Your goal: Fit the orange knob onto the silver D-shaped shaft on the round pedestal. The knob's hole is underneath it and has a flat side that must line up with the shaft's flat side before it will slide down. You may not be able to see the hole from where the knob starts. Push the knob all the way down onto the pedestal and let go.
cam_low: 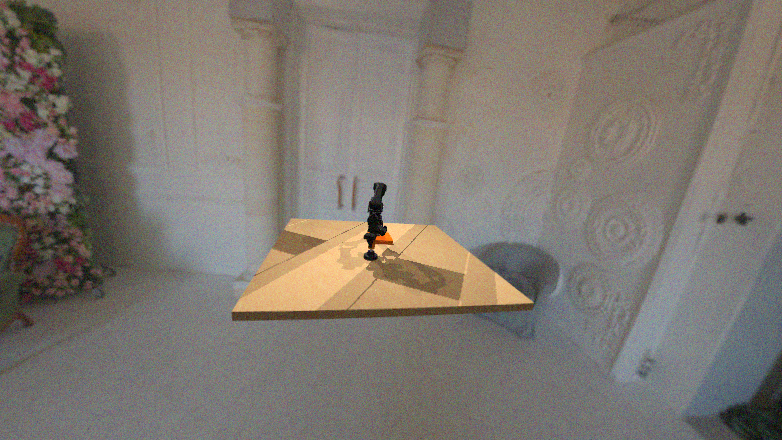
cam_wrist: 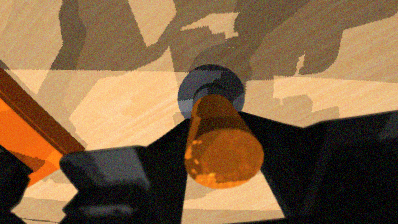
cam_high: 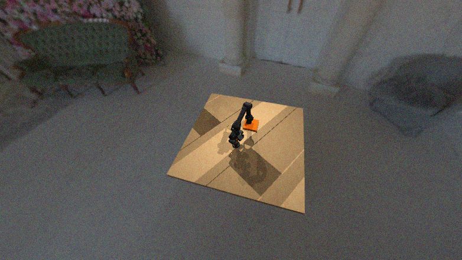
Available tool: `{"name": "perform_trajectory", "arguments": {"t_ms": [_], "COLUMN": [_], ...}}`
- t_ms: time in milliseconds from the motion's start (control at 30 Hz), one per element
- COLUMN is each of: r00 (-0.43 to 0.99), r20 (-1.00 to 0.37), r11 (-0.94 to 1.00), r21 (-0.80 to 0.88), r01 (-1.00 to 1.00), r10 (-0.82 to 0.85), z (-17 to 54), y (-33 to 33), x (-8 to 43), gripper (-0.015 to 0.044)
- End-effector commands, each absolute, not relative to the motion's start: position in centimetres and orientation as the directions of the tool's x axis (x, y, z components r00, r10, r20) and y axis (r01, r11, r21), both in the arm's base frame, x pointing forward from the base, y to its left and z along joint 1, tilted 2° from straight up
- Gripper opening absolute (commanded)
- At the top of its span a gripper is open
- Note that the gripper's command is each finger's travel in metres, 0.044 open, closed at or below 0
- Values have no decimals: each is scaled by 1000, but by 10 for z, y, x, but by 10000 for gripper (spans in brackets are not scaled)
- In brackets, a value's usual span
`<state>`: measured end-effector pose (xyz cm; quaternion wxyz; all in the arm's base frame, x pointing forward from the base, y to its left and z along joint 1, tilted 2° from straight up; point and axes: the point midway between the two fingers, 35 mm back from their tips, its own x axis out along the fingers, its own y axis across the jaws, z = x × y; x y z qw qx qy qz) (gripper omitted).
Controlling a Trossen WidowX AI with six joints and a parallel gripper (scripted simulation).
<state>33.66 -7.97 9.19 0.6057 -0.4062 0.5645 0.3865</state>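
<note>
The orange knob (cam_wrist: pixel 225 157) is a plain cylinder held between the fingers of my gripper (cam_high: pixel 236 139) (cam_low: pixel 372 244) (cam_wrist: pixel 213 120), which is shut on it. The dark round pedestal (cam_high: pixel 236 146) (cam_low: pixel 370 256) (cam_wrist: pixel 187 92) stands on the table just below the gripper. In the wrist view the knob's far end overlaps the pedestal's raised middle. The silver shaft, its flat side and the knob's hole are hidden. I cannot tell whether the knob touches the shaft or is turned to match it.
The orange square plate (cam_high: pixel 253 125) (cam_low: pixel 387 239) (cam_wrist: pixel 20 137) lies at the arm's base, behind the pedestal in the top and exterior views. The wooden table (cam_high: pixel 284 158) (cam_low: pixel 306 290) has broad shadows across it. The black arm (cam_high: pixel 240 117) (cam_low: pixel 376 202) reaches from the plate over to the pedestal.
</note>
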Motion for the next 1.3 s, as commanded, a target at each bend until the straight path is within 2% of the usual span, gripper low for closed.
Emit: {"name": "perform_trajectory", "arguments": {"t_ms": [0, 1067, 1267], "r00": [69, 69, 69], "r20": [-998, -998, -998], "r11": [371, 371, 210], "r21": [-60, -60, -65], "r01": [-927, -927, -975], "r10": [11, 11, 11], "z": [93, 95, 97], "y": [-80, -80, -80], "x": [338, 338, 339], "gripper": [0, 0, 0]}}
